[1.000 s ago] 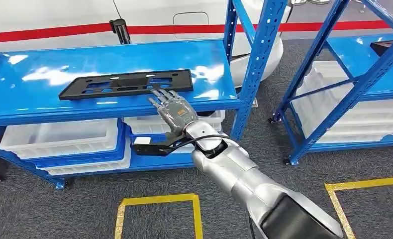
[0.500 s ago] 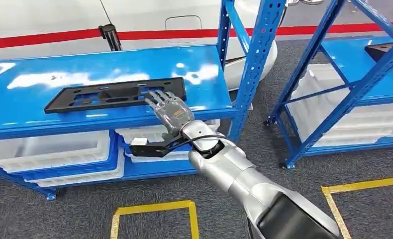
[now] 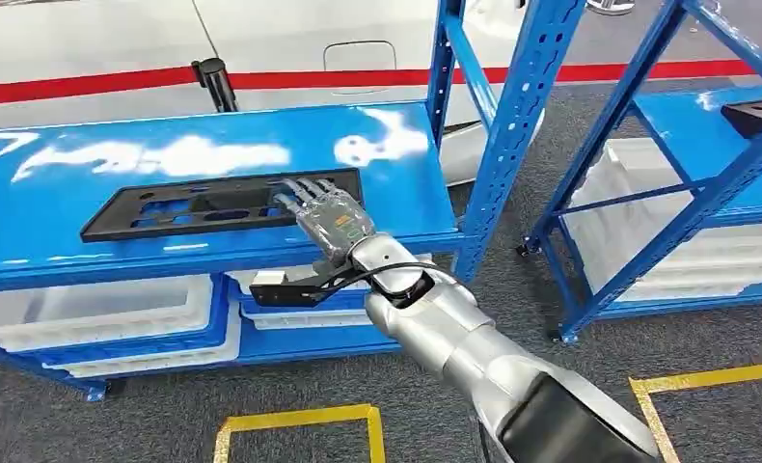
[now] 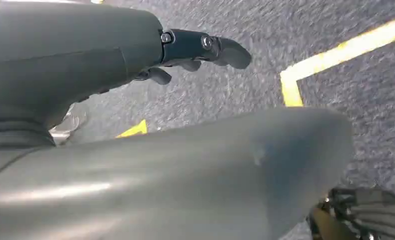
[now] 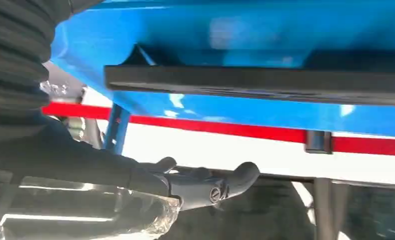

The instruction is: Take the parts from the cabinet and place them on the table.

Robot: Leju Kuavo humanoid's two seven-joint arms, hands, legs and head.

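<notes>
Reaching over the shelf edge just as a second ago, my right hand (image 3: 329, 217) is now hovering with its fingertips (image 3: 295, 191) over the right end of the black part (image 3: 213, 203); the whole head view is also shifting a little as the camera moves. I am watching the fingers stretching flat and slightly apart across the part, not wrapping it, so the hand is neither touching nor holding it. The part, a long flat black plate with cut-outs, is lying lengthwise on the blue shelf (image 3: 59, 241) of the cabinet, near its front edge. From the right wrist view the part (image 5: 265, 82) is showing as a dark strip against the blue shelf, cut off at the picture's side, with the thumb (image 5: 235, 177) hanging clear of it. My left hand (image 4: 195, 47) is hanging over grey carpet (image 4: 335, 100) beside a yellow floor line (image 4: 330, 55); its dark fingers are curling loosely with nothing between them, though a blurred grey body part is covering much of that picture. White bins (image 3: 97, 309) are sitting on the lower shelf, partly hidden by the front rail.
</notes>
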